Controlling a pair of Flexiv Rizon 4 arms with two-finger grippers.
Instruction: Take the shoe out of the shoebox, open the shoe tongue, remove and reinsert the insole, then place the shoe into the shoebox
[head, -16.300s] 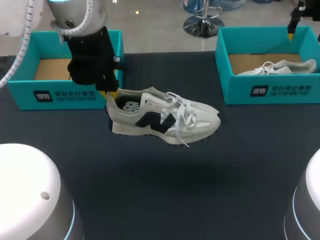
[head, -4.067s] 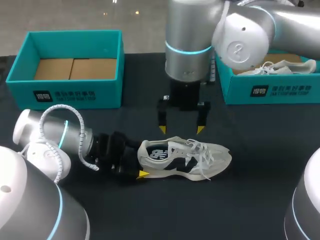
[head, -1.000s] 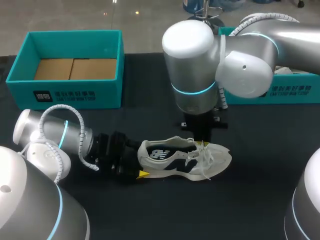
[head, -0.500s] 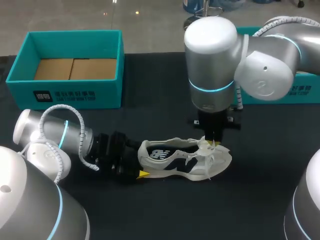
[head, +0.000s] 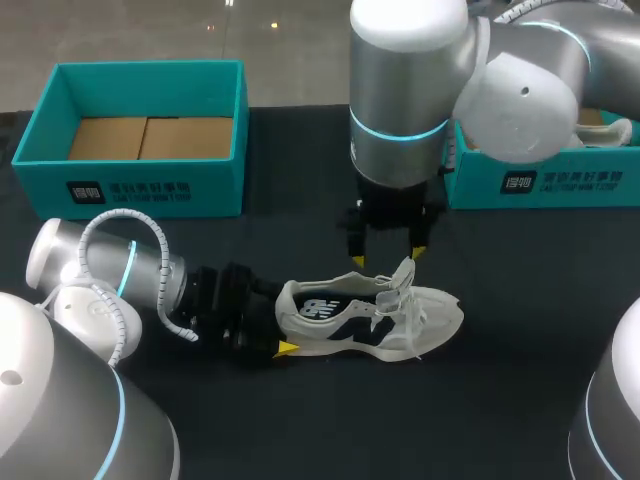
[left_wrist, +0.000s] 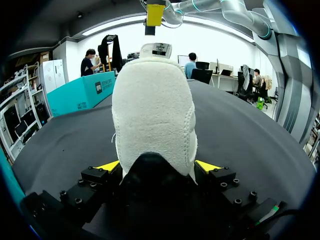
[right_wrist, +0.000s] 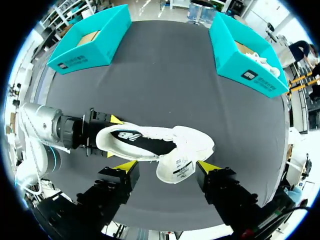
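Observation:
The white sneaker (head: 432, 316) with a dark side logo lies on its sole on the black table, toe to the right. My left gripper (head: 280, 327) is shut on its heel; in the left wrist view both yellow fingertips (left_wrist: 207, 166) press the heel (left_wrist: 152, 110) from two sides. The tongue (head: 403, 276) stands pulled up toward the toe, and the dark insole (right_wrist: 132, 137) shows inside the shoe (right_wrist: 192, 140). My right gripper (head: 388, 256) hangs open just above the tongue, holding nothing. In its wrist view the gripper (right_wrist: 166, 166) has the raised tongue (right_wrist: 176, 167) below it.
An empty teal shoebox (head: 140, 185) stands at the back left. A second teal box (head: 530, 185) at the back right holds another white shoe (head: 610, 128), mostly hidden by my right arm. Bare black table (head: 330, 420) lies in front of the sneaker.
My right gripper was shut on the tongue, pulling it toward the toe; it has since opened, let go and risen back-left. The left gripper and shoe came down to the table earlier and have stayed put since.

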